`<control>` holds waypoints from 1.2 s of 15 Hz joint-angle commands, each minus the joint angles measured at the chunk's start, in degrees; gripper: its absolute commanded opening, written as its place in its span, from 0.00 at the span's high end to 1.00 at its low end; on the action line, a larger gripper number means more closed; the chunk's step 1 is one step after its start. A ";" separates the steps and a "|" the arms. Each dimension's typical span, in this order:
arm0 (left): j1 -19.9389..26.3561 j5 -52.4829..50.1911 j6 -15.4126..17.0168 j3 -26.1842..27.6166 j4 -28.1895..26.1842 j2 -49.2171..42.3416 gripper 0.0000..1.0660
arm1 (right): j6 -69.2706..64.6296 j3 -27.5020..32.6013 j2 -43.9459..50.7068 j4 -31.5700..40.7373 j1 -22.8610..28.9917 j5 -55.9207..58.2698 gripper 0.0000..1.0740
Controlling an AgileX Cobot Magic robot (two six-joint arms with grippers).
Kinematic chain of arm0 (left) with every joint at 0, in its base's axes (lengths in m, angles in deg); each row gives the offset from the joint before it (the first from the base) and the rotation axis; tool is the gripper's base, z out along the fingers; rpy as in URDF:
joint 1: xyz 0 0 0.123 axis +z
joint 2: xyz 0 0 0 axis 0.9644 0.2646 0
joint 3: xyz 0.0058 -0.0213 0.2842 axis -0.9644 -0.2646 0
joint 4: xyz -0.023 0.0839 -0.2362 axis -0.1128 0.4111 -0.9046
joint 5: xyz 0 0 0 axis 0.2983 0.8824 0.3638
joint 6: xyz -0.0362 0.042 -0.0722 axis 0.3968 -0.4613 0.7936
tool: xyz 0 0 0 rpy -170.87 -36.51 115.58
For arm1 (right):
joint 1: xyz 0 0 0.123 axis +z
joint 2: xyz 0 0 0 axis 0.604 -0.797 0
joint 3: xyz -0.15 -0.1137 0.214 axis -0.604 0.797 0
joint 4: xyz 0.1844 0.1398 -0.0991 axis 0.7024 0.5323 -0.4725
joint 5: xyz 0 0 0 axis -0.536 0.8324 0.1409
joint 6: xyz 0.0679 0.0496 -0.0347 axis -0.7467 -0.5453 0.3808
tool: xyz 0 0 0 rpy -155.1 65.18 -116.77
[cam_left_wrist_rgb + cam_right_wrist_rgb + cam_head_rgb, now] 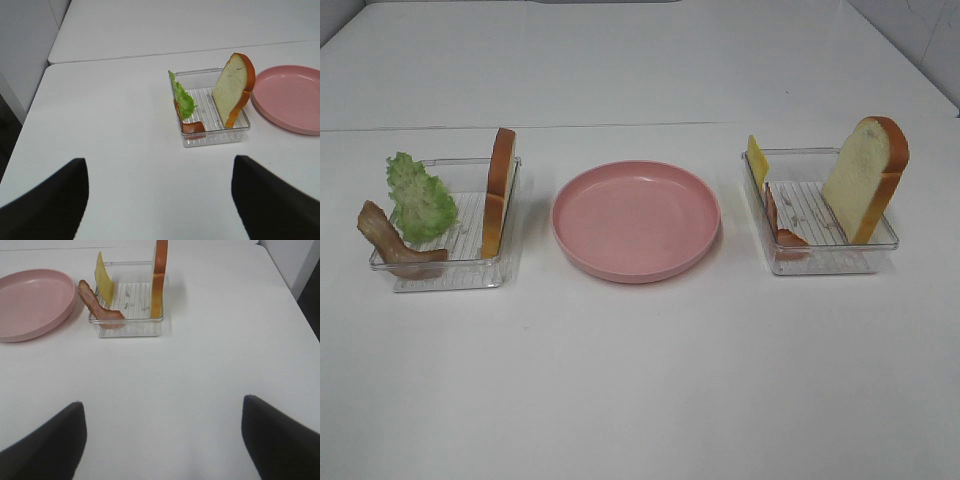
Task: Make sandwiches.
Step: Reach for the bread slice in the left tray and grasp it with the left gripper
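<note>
No stacked sandwich shows; its parts stand apart in two clear trays. The left tray (pixel 450 272) holds green lettuce (pixel 420 198), a brown bacon strip (pixel 390 240) and an upright bread slice (pixel 498 190). The right tray (pixel 820 262) holds yellow cheese (pixel 757 160), a red-brown strip (pixel 782 222) and an upright bread slice (pixel 865 175). My left gripper (pixel 160 210) is open and empty, well short of the left tray (pixel 215 137). My right gripper (pixel 160 445) is open and empty, well short of the right tray (pixel 130 329). Neither gripper shows in the exterior view.
A round pink plate (pixel 636 218) sits between the two trays with nothing on it. The white table runs wide around them; its left edge shows in the left wrist view and its right edge in the right wrist view.
</note>
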 commanded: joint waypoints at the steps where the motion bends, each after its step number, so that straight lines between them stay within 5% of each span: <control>1: 0.11 -2.01 -0.23 3.04 -0.57 9.85 0.29 | 0.40 0.00 0.74 0.11 -0.34 -0.69 0.25; 6: 0.11 -1.83 -0.23 11.06 -6.30 31.05 0.29 | 0.40 0.00 0.74 0.11 -0.34 -0.69 0.25; 9: 0.11 -1.38 -0.23 20.80 -12.49 49.39 0.29 | 0.40 0.00 0.74 0.11 -0.34 -0.69 0.25; 15: -0.17 6.53 0.92 34.89 -14.50 69.84 0.29 | 0.40 0.00 0.74 0.11 -0.34 -0.69 0.25; 18: -4.64 6.53 1.55 41.20 -13.81 78.21 0.29 | 0.40 0.00 0.74 0.11 -0.34 -0.69 0.25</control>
